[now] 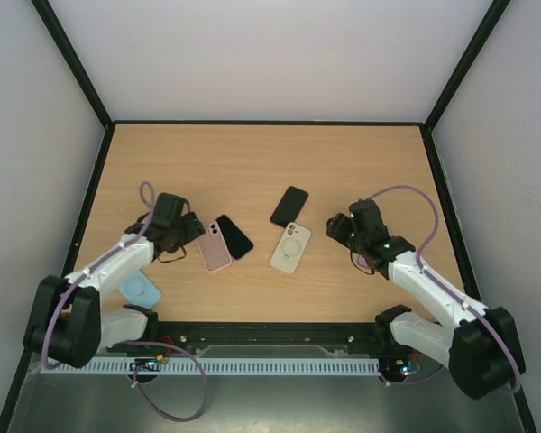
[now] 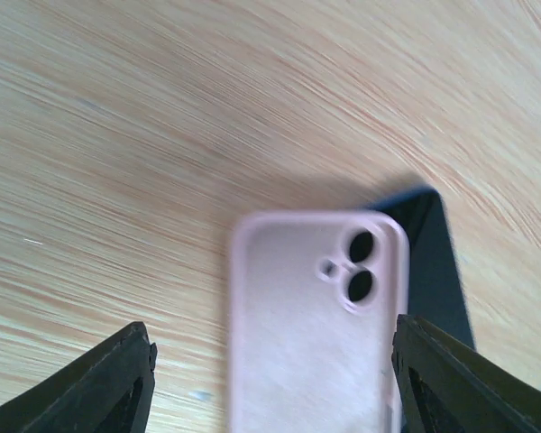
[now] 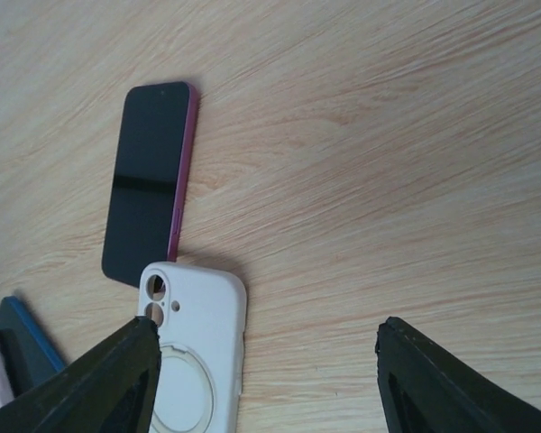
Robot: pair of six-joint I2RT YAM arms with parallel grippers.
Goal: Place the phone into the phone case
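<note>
The pink case (image 2: 316,325) looks light and bendy; the dark phone (image 2: 433,262) lying against it on the counter (image 2: 162,135) I judge stiff, slick and breakable, best pinched across its long edges. My left end effector (image 2: 272,370) straddles the case, spread wide, holding nothing; the right end effector (image 3: 266,361) gapes empty too.

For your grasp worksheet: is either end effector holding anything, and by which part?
Nothing is held. The left end effector straddles the pink case, open; the right end effector is open too.
</note>
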